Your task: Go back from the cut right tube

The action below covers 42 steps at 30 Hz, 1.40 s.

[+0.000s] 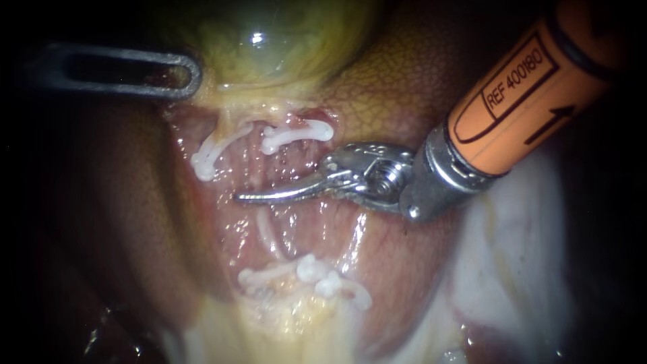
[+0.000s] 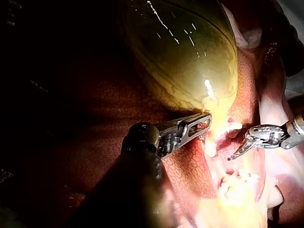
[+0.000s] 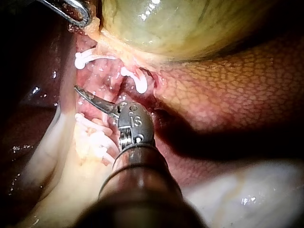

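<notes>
My left instrument [image 1: 192, 74] seems to pinch the yellow-green gallbladder [image 1: 269, 40] taut in its slotted grey claw, so my right instrument [image 1: 242, 197], curved silver claw pressed together and empty, lies between the white-clipped stumps of the cut right tube [image 1: 296, 149], free to retreat.

— Where do your instruments sit?
— My right instrument [image 1: 253, 196] lies between the upper clips [image 1: 296, 133] and lower clips [image 1: 317, 273]; my left instrument [image 1: 194, 73] is upper left, beside the gallbladder [image 1: 263, 40].
</notes>
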Each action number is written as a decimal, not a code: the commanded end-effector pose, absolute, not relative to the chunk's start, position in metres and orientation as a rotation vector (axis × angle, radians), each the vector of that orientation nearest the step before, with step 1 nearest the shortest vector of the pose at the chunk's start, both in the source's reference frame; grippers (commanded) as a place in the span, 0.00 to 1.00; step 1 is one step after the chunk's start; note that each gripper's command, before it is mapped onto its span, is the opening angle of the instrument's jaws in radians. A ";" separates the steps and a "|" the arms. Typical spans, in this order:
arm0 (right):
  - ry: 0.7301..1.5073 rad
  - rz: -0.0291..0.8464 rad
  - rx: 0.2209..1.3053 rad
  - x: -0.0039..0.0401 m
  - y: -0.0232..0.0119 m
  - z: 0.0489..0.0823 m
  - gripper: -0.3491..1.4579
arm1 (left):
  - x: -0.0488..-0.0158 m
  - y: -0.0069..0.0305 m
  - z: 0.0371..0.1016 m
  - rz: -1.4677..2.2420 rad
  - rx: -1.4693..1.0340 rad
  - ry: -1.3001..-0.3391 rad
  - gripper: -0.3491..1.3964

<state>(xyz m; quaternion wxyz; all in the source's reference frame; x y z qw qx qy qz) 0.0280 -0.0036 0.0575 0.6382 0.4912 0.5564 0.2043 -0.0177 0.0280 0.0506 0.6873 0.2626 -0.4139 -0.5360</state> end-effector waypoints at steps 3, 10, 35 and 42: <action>1.268 0.472 1.123 0.0281 -0.0035 0.0574 0.03 | -0.0177 0.0280 0.0506 -1.200 0.588 -0.926 0.00; 1.270 0.511 1.084 0.0289 -0.0035 0.0575 0.93 | -0.0176 0.0280 0.0506 -1.200 0.588 -0.926 0.00; 0.994 0.211 0.307 0.0186 -0.0056 0.0533 0.97 | -0.0174 0.0280 0.0506 -1.204 0.580 -0.929 0.00; 0.861 0.187 0.243 0.0164 -0.0047 0.0524 0.99 | -0.0174 0.0280 0.0506 -1.204 0.580 -0.929 0.00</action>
